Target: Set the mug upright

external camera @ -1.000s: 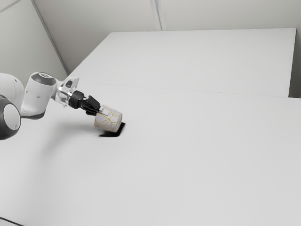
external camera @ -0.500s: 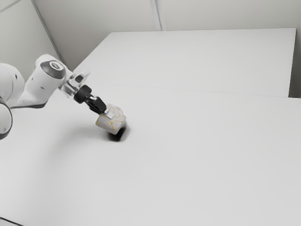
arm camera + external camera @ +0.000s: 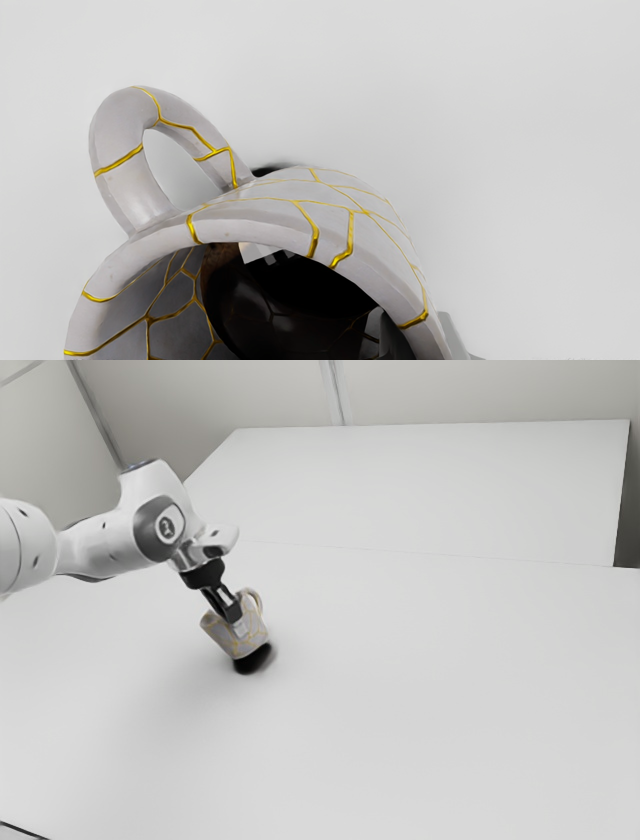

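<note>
A wide white table [image 3: 430, 690] is seen, smooth and plain, and it is crossed by a thin seam [image 3: 450, 557]. Behind it a pale grey wall [image 3: 480, 390] is seen, by which a narrow upright strip [image 3: 335, 395] is carried. In the near corner at the exterior view's left, a dark cord [image 3: 22, 830] is seen. The mug [image 3: 240, 640], white with gold lines, is located over the table, in the exterior view's left half, and it is tilted, with its mouth turned up toward the arm [image 3: 110, 545]. Its wall is held by the gripper [image 3: 236, 615]: one finger [image 3: 392, 337] is placed inside the mouth and the other [image 3: 452, 330] outside. The handle [image 3: 258, 601] is pointed away from the arm. Under the base a dark shadow [image 3: 253, 661] is cast on the table; whether the base is touching there cannot be told.
</note>
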`<state>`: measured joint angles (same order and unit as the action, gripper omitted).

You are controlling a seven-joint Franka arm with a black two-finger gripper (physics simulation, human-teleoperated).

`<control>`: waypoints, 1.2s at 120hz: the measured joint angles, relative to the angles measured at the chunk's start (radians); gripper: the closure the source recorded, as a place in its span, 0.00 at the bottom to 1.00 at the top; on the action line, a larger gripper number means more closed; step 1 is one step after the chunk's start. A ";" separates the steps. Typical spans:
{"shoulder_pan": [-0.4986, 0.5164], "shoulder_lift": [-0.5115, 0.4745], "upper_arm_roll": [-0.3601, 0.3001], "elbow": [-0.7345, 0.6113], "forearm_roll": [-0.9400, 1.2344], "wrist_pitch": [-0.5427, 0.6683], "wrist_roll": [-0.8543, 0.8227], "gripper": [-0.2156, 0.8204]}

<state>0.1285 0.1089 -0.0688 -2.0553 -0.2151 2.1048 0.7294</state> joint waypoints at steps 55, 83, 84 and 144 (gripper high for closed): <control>-0.001 -0.048 -0.069 -0.110 0.186 0.098 -0.278 0.96; -0.001 -0.047 -0.074 -0.117 0.197 0.113 -0.363 0.76; -0.001 -0.047 -0.074 -0.117 0.197 0.113 -0.365 0.74; 0.006 -0.087 -0.094 -0.067 0.188 0.050 -0.490 0.26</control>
<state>0.1348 0.0214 -0.1624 -2.1219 -0.0268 2.1544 0.2398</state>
